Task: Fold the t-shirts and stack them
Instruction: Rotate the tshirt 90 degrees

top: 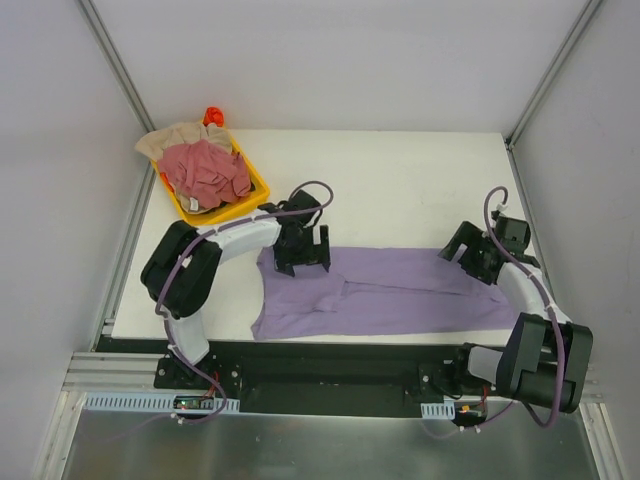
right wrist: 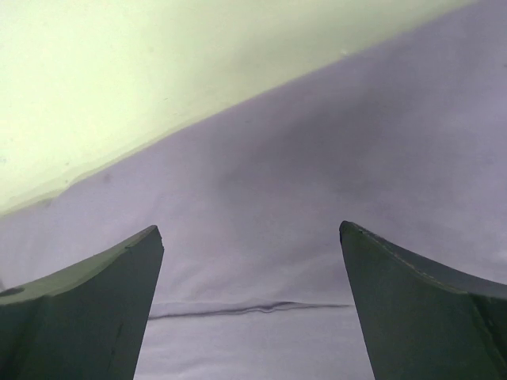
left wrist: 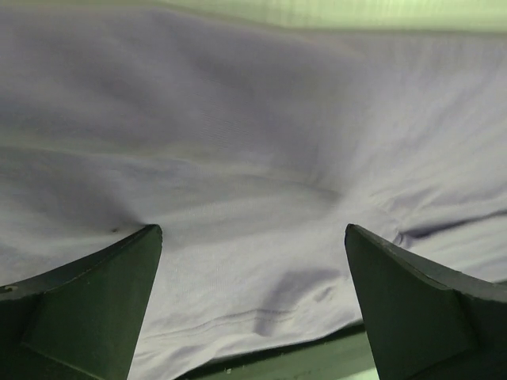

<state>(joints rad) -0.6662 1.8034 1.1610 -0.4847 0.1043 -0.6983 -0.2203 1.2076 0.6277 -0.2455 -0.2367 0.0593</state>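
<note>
A lavender-purple t-shirt lies spread across the near half of the white table. My left gripper hovers over its far left corner, open, with only purple cloth and a stitched hem between its fingers. My right gripper sits over the shirt's far right end, open, above a cloth edge that crosses between its fingers. A dusty pink-red t-shirt is heaped in the yellow tray, on top of a beige t-shirt.
The yellow tray stands at the table's far left corner, with a small orange object behind it. Grey walls close in the table on three sides. A black rail runs along the near edge between the arm bases.
</note>
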